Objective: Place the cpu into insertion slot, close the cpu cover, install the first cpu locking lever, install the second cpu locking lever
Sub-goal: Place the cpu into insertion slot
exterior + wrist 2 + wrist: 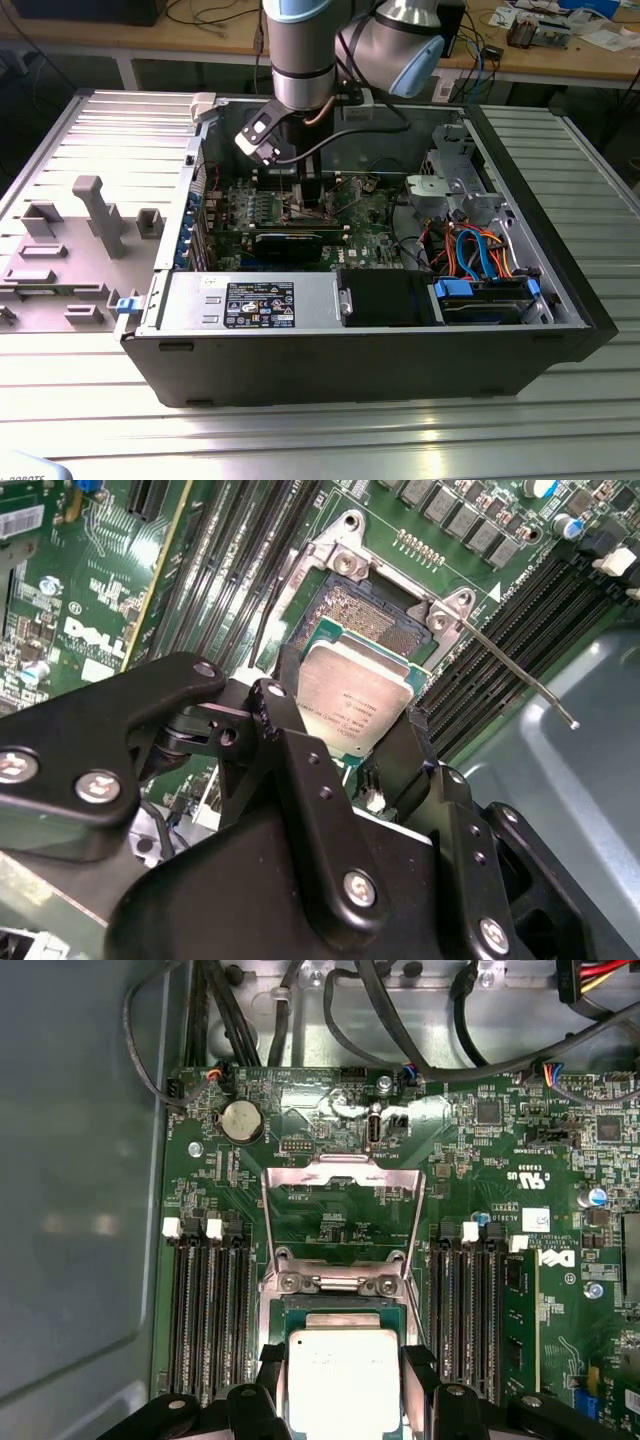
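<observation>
Two fingers [418, 1368] of my tool [352, 720] pinch cpu [355, 698] by opposite edges. Held cpu directly over insertion slot [378, 620] on green motherboard [480, 1160]; seated or hovering, cannot tell. cpu cover [343, 1172] flipped open beyond slot. One thin locking lever [520, 675] sticks out free from slot corner. Computer case [350, 370] lies open on counter [320, 430].

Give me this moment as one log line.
claw: shut on square silver-topped cpu | position: over silver-rimmed square socket | thin silvery cover frame: flipped open | thin metal lever: unlatched
</observation>
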You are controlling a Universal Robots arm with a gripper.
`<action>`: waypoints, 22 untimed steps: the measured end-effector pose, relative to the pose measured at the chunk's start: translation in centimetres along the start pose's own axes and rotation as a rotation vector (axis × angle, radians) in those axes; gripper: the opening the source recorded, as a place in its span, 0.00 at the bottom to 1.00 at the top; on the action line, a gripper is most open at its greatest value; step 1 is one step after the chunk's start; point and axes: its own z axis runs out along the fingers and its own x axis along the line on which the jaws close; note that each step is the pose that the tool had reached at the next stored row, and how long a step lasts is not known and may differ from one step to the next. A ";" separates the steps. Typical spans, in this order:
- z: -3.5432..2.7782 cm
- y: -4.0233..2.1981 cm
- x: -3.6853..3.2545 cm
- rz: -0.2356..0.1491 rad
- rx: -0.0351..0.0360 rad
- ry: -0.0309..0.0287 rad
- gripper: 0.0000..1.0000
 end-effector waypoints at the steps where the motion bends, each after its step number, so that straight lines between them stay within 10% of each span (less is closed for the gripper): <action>1: 0.13 -0.01 0.01 0.007 -0.0003 -0.0006 0.54; 22: 2.57 -0.64 0.01 0.019 -0.0015 -0.0085 0.54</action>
